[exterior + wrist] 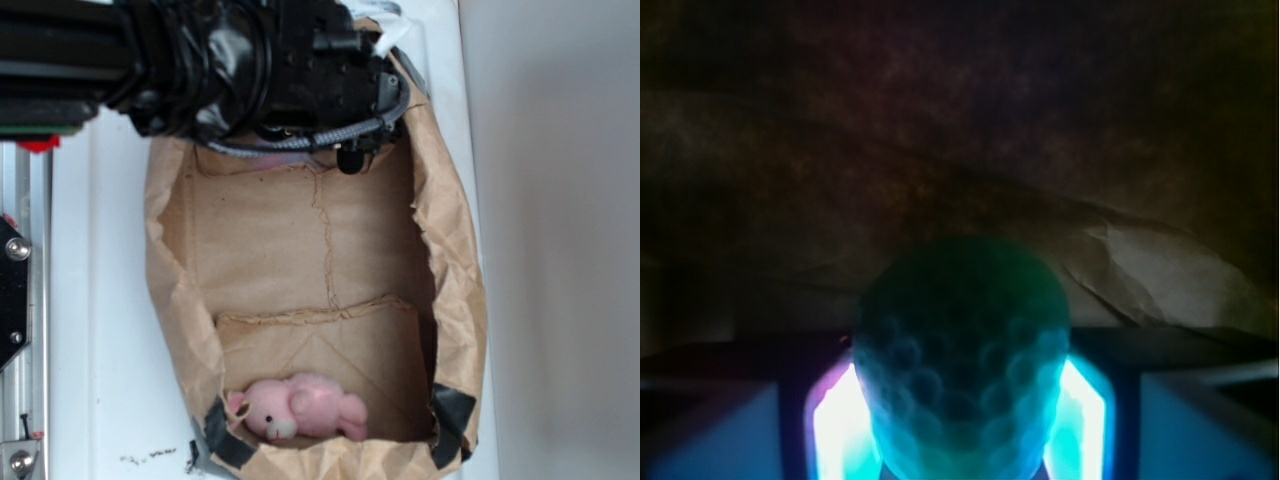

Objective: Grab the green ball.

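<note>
In the exterior view, a metal rail [25,300] with bolts runs down the left edge beside a white table [100,300]. On the table lies an open brown paper bag [460,300], its walls crumpled and its lower corners patched with black tape [225,440]. The black robot arm [200,60] reaches in from the upper left and covers the bag's top end; the gripper itself is hidden under the arm here. At the bag's bottom end, a pink plush toy [300,408] lies on its side, long axis running left to right, its head toward the left.

In the wrist view, the gripper [960,420] is seen from close up, and the green ball [960,360] sits between its two fingers [835,425], which glow bright on the ball's left and right sides. The fingers press against the ball, so the gripper is clamped on it. The ball is round with a bumpy, dimpled surface, so it has no clear long axis or pointing direction. Behind it is dim, creased brown paper.
</note>
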Available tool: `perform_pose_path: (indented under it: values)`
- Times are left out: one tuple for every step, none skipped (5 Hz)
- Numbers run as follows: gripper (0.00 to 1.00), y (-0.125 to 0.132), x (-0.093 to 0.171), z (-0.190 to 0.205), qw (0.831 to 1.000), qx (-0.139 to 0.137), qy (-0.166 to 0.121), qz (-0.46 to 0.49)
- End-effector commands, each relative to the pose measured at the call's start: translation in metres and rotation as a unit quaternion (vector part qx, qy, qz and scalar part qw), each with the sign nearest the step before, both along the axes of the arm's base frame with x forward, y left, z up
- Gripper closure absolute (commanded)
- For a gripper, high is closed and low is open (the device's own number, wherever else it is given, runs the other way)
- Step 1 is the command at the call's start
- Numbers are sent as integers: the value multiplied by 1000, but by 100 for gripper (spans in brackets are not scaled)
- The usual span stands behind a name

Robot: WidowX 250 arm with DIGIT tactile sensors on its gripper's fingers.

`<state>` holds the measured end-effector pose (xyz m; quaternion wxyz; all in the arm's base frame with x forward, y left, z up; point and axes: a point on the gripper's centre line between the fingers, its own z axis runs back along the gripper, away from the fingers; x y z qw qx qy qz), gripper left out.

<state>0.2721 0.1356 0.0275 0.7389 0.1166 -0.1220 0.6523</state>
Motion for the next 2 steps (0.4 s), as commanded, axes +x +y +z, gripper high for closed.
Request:
perform_pose_path:
  values:
    - [100,-7,-9,24,994,-2,-19,-103]
    - [100,-17,-17,38,975,-32,5,-220]
